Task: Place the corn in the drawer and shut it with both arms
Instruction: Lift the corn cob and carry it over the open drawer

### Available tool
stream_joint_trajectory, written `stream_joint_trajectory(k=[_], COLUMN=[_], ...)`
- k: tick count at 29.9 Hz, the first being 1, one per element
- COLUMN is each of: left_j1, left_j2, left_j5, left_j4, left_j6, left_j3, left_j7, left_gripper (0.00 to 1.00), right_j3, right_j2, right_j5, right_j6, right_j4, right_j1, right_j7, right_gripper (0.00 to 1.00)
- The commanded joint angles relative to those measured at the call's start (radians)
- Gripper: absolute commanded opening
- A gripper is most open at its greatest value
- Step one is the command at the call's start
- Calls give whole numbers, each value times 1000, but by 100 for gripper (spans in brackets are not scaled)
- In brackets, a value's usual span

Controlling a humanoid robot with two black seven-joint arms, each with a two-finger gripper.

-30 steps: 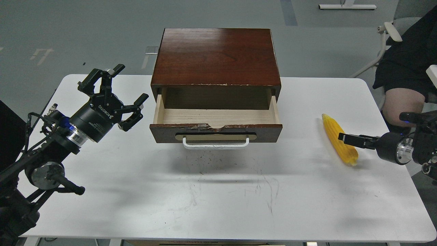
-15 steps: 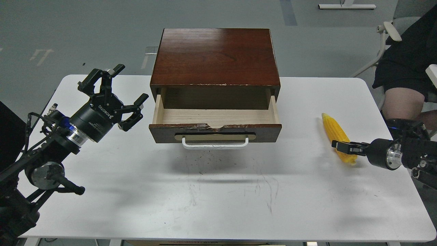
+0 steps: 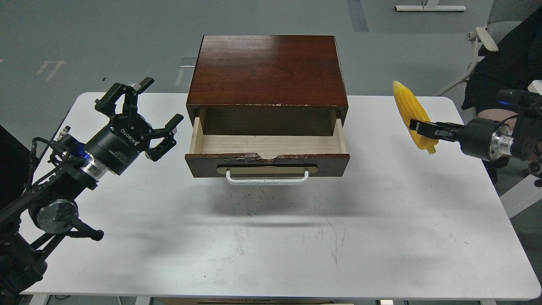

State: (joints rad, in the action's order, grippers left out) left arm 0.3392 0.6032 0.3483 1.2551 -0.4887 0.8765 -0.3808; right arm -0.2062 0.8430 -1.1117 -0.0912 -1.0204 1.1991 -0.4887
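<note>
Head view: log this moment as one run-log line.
stage: corn lifted | right gripper: shut on corn, held above table | left gripper: open, empty, left of drawer | drawer: open, empty

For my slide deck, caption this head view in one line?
Right hand holds the corn aloft beside the open drawer; left hand waits open.

White table, rounded corners, dark scuff marks near centre. Grey floor behind, faint pale markings at left. White chair at upper right, seated person in black, partly cropped. White base bar at top.
</note>
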Motion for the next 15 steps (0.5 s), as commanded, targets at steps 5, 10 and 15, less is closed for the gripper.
stream_joint_trajectory(k=[5, 10, 15], left_j1=[1, 1, 1], left_j2=[6, 6, 10], left_j5=[0, 0, 1], left_j4=[1, 1, 1], left_j6=[0, 0, 0], left_j3=[2, 2, 2], left_j7=[0, 0, 0], left_gripper=[100, 100, 100], right_j3=[-174, -321, -389], right_j2=[-90, -247, -379], right_j5=[-4, -7, -16], right_j6=[-59, -59, -59], right_j4=[-33, -61, -84], right_j1=[353, 575, 669], right_j7=[0, 0, 0], right_gripper=[4, 4, 4])
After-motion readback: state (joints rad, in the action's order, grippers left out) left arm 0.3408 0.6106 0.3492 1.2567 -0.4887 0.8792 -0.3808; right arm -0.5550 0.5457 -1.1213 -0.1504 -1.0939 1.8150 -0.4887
